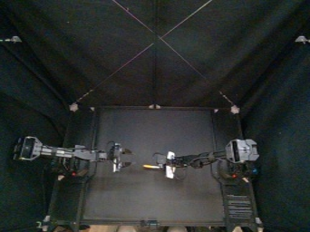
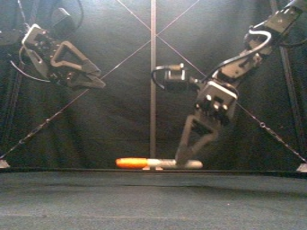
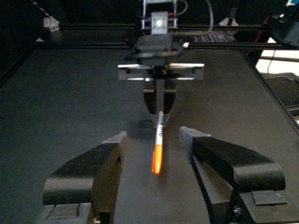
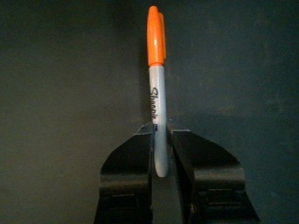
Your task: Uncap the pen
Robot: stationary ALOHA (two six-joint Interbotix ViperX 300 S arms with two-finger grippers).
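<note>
Right gripper [image 4: 158,133] clamped on pen [image 4: 156,96] at grey end | orange cap [image 4: 153,39] free | left gripper [image 3: 152,136] wide open, empty, raised.

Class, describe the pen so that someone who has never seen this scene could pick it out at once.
Start at the black table and look near its middle, where the right gripper reaches down. The pen lies level there, its grey barrel clamped in that gripper. Its bright orange cap, pointing towards the open left gripper, is the only vivid colour there.

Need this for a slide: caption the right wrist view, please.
Right gripper shut on the grey barrel of a pen, orange cap on.
</note>
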